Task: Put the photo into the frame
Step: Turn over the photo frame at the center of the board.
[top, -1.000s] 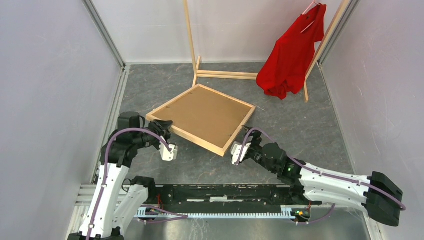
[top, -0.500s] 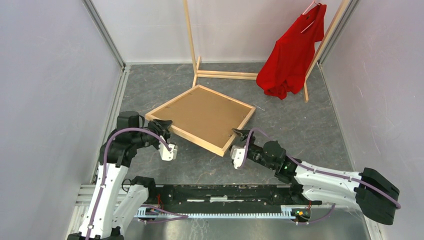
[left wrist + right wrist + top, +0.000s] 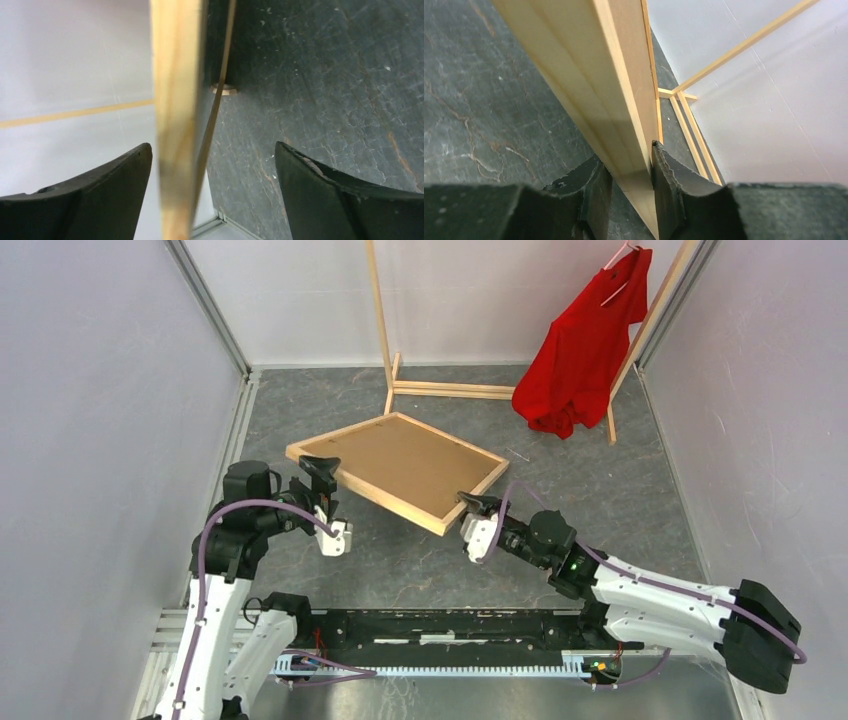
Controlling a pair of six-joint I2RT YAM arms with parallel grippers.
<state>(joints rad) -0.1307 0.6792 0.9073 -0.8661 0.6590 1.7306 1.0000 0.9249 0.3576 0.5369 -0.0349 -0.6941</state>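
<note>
1. From above, we see the frame (image 3: pixel 380 498) in the middle of the grey table (image 3: pixel 600 490), turned so that its corners point at the table's edges. A brown backing board (image 3: pixel 400 465) fills it.
2. In that same view the left gripper (image 3: pixel 322 480) sits at the frame's left corner with its jaws spread, one finger above the rim and one below. The right gripper (image 3: pixel 472 506) sits at the frame's near right edge, clamped on the wood.
3. A wooden clothes rack (image 3: pixel 380 330) stands at the table's far edge, and a red shirt (image 3: pixel 585 345) hangs from it toward the far right corner.
4. In the left wrist view, the frame (image 3: pixel 177 100) runs edge-on between the fingers (image 3: pixel 115 190) of the left gripper (image 3: pixel 212 146). There is a clear gap on each side, so the gripper is released and touches nothing. The table (image 3: pixel 325 75) lies to the right of the rim.
5. In the right wrist view, both fingers (image 3: pixel 674 175) of the right gripper (image 3: pixel 629 160) press against the frame (image 3: pixel 594 75), pinching its rim between them. The table (image 3: pixel 484 100) shows to the left of the rim and the foot of the rack (image 3: pixel 684 120) beyond it.
</note>
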